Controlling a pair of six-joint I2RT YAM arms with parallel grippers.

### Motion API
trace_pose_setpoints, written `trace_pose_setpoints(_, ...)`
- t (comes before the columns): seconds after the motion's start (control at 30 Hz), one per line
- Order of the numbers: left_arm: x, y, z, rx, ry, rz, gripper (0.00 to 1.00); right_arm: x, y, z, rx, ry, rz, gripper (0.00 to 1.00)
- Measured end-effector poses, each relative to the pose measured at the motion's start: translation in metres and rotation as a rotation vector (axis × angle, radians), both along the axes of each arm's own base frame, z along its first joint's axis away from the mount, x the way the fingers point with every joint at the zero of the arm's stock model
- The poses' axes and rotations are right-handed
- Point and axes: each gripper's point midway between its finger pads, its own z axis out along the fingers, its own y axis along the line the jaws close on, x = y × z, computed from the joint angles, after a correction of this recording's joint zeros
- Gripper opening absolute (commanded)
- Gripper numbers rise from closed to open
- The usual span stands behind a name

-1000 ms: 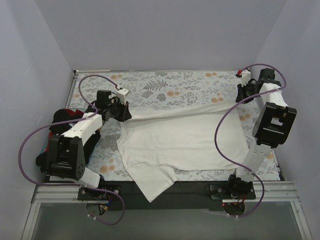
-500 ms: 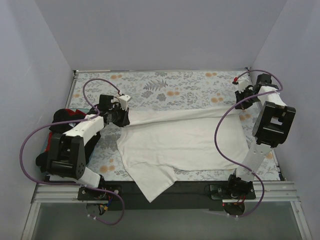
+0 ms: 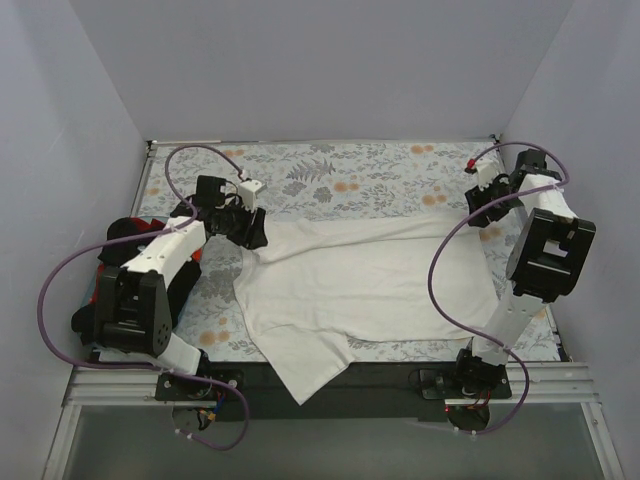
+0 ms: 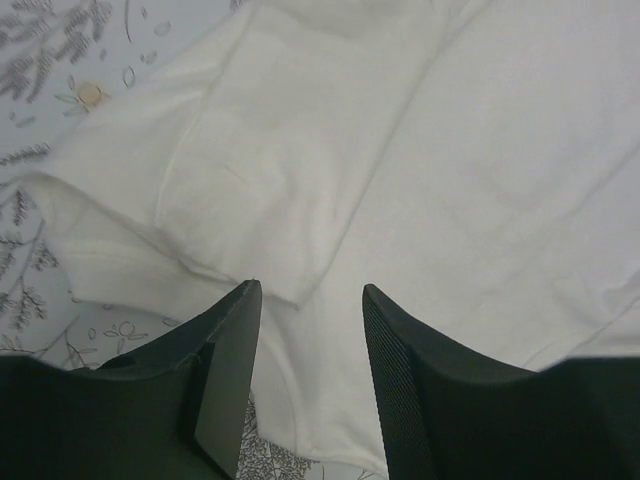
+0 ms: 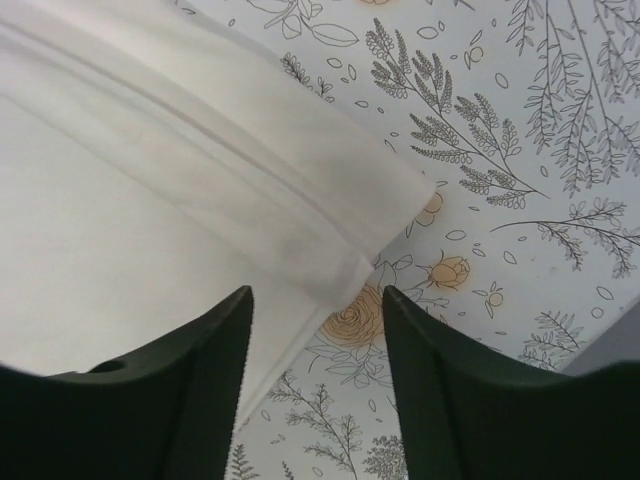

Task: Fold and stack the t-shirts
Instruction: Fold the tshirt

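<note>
A large off-white t-shirt (image 3: pixel 360 285) lies spread on the floral table cloth (image 3: pixel 330 175). Its far edge is folded toward the middle, and one corner hangs over the near edge of the table. My left gripper (image 3: pixel 253 236) stands open just above the shirt's left end. In the left wrist view the left gripper (image 4: pixel 308 295) has nothing between its fingers, and the folded sleeve (image 4: pixel 250 190) lies below them. My right gripper (image 3: pixel 480 208) is open over the shirt's right far corner. In the right wrist view the right gripper (image 5: pixel 315 300) hangs above the hem corner (image 5: pixel 350 250). A black t-shirt (image 3: pixel 125 230) lies bunched at the left, partly hidden behind the arm.
Grey walls close in the table on the left, back and right. Purple cables (image 3: pixel 450 260) loop from both arms over the cloth. The bare floral cloth runs along the back strip (image 3: pixel 380 165). The arm bases (image 3: pixel 470 375) stand at the near edge.
Both grippers have opened and let go of the shirt's far edge, which now lies flat on the shirt. Both wrists have moved a little lower over the cloth.
</note>
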Motion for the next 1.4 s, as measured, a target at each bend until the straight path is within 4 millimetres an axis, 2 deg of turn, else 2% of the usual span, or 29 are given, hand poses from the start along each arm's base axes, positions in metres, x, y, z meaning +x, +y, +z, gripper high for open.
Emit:
trace_pose_setpoints(0.07, 0.016, -0.004, 0.019, -0.023, -0.034, 0.013, 0.45, 0.001, 0.001, 0.013, 0.001, -0.024, 0.0, 0.52)
trace_pose_setpoints(0.13, 0.036, -0.01, 0.034, -0.045, -0.062, 0.025, 0.46, 0.007, 0.001, 0.025, 0.005, -0.044, -0.006, 0.52)
trace_pose_setpoints(0.2, 0.054, -0.014, 0.038, -0.058, -0.065, 0.038, 0.49, 0.014, 0.001, 0.032, 0.008, -0.055, -0.012, 0.52)
trace_pose_setpoints(0.3, 0.068, -0.017, 0.024, -0.061, -0.013, 0.057, 0.52, 0.029, 0.002, 0.036, 0.013, -0.06, -0.019, 0.52)
trace_pose_setpoints(0.4, 0.075, -0.015, 0.001, -0.044, 0.059, 0.091, 0.52, 0.037, 0.005, 0.024, 0.019, -0.034, -0.018, 0.52)
trace_pose_setpoints(0.5, 0.08, -0.012, -0.015, -0.018, 0.111, 0.126, 0.5, 0.035, 0.011, 0.006, 0.019, 0.015, -0.007, 0.52)
trace_pose_setpoints(0.6, 0.087, -0.009, -0.021, 0.005, 0.128, 0.146, 0.49, 0.029, 0.015, -0.005, 0.01, 0.061, 0.002, 0.52)
trace_pose_setpoints(0.93, 0.081, -0.001, -0.027, 0.059, 0.157, 0.151, 0.43, 0.022, 0.017, -0.011, -0.018, 0.092, 0.02, 0.52)
trace_pose_setpoints(1.17, 0.078, 0.0, -0.029, 0.071, 0.167, 0.138, 0.43, 0.017, 0.017, -0.015, -0.027, 0.11, 0.032, 0.5)
trace_pose_setpoints(1.3, 0.077, 0.001, -0.04, 0.089, 0.188, 0.141, 0.45, 0.015, 0.016, -0.016, -0.033, 0.117, 0.034, 0.5)
trace_pose_setpoints(1.4, 0.074, 0.003, -0.05, 0.107, 0.209, 0.143, 0.43, 0.012, 0.016, -0.018, -0.034, 0.127, 0.037, 0.5)
